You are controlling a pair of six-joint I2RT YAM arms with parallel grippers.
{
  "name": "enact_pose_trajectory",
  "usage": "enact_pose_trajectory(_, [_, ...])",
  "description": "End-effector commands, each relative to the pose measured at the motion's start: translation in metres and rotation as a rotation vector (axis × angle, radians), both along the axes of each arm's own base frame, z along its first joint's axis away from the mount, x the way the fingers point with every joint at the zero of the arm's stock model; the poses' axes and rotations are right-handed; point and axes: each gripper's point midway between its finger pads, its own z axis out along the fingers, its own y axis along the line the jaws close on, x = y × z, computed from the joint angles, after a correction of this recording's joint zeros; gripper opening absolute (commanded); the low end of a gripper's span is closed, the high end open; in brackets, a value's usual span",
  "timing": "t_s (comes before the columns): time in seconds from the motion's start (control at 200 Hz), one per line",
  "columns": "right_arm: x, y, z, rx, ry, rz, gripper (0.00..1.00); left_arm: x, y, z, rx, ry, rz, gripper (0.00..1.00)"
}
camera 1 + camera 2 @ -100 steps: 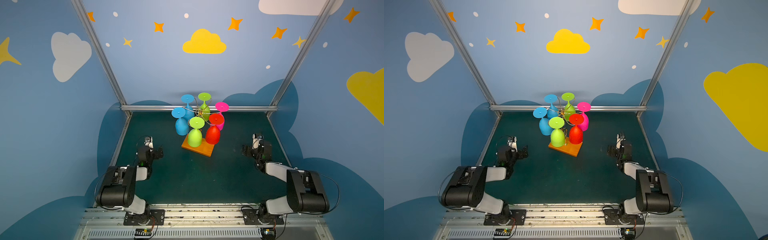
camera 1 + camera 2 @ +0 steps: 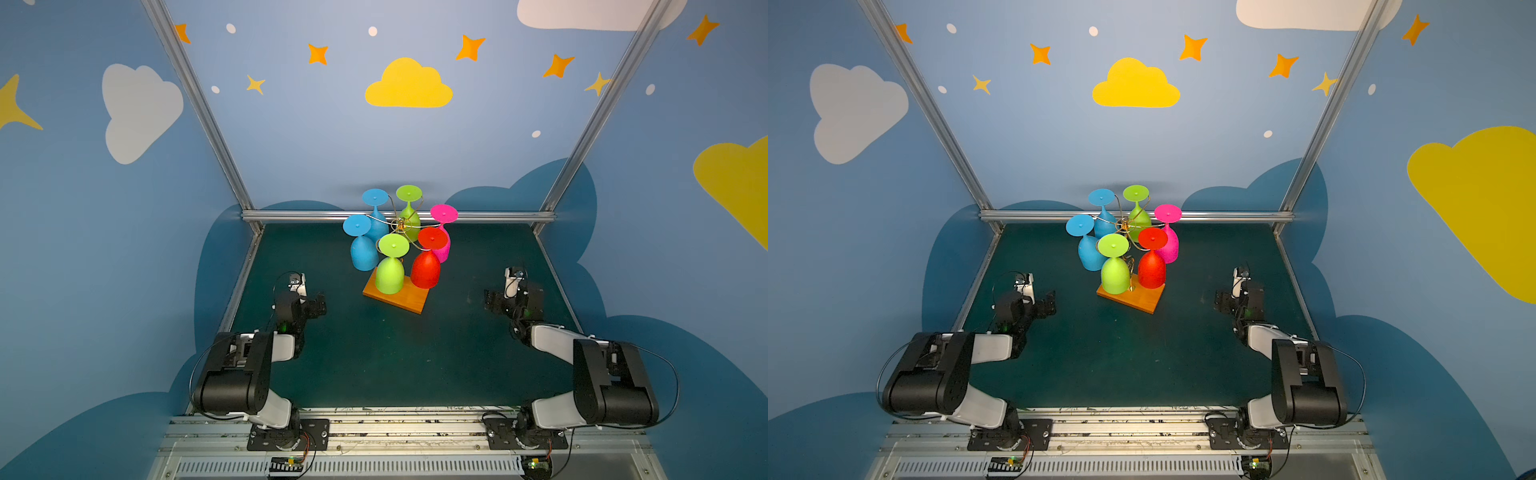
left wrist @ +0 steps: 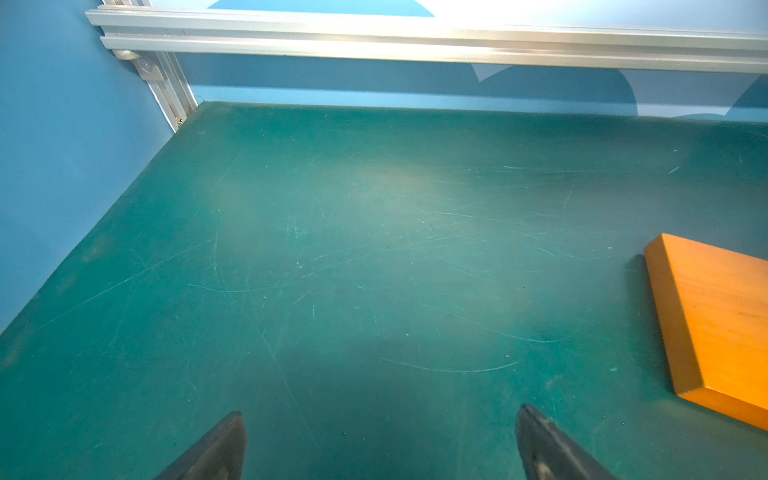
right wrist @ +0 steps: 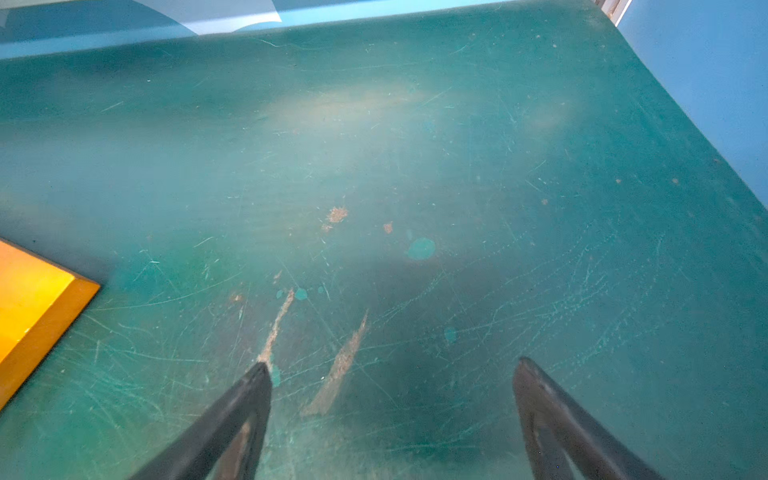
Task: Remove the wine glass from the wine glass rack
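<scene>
We see six coloured plastic-looking wine glasses hanging upside down on the thin gold wire rack (image 2: pixel 401 226) with orange wooden base, both the left gripper (image 3: pixel 380 446) and the right gripper (image 4: pixel 392 409) empty and spread wide either side of it, and we judge the nearest red glass (image 2: pixel 426 268) light, smooth, best held at its bowl.

Scratched matt tabletop (image 3: pixel 332 249); glossy wooden rack base (image 3: pixel 715 316)

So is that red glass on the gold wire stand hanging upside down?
Yes, upside down: the red wine glass hangs from the gold wire rack, round foot on top, bowl pointing down.
</scene>
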Motion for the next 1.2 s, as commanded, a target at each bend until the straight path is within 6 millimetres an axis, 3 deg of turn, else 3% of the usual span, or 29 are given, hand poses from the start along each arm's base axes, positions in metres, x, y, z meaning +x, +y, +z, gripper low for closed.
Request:
enact_pose_trajectory(0.0, [0.004,0.001,0.001,0.013,0.005,-0.002,0.90,0.006,0.000,0.008,0.014,-0.017,-0.003,1.00])
enact_pose_trajectory(0.751, [0.004,0.000,0.006,0.008,-0.009,-0.002,0.90,0.007,0.001,0.008,0.014,-0.015,0.001,1.00])
enact_pose_trajectory(0.831, [0.006,0.007,0.029,-0.045,-0.022,0.072,0.90,0.007,0.001,0.012,0.007,-0.033,0.005,1.00])
enact_pose_trajectory(0.886, [0.004,-0.006,0.047,-0.008,0.013,-0.042,0.89,0.012,0.000,0.028,0.031,-0.063,-0.002,1.00])
enact_pose_trajectory(0.921, [0.007,-0.009,0.074,0.038,-0.008,-0.083,0.90,0.012,0.005,0.037,0.043,-0.019,0.045,1.00])
enact_pose_trajectory(1.011, [0.002,0.004,0.129,0.161,-0.109,-0.059,0.90,0.000,0.028,0.079,-0.025,0.029,0.268,1.00])
enact_pose_trajectory(1.066, [-0.003,0.005,0.154,0.297,-0.178,-0.111,0.90,-0.004,0.020,0.107,-0.128,-0.033,0.253,1.00])
enact_pose_trajectory(1.111, [-0.010,0.001,0.163,0.408,-0.200,-0.180,0.89,-0.008,0.010,0.130,-0.215,-0.117,0.215,1.00])
enact_pose_trajectory(1.196, [-0.019,0.017,0.190,0.517,-0.278,-0.055,0.86,-0.023,0.010,0.165,-0.370,-0.274,0.233,1.00])
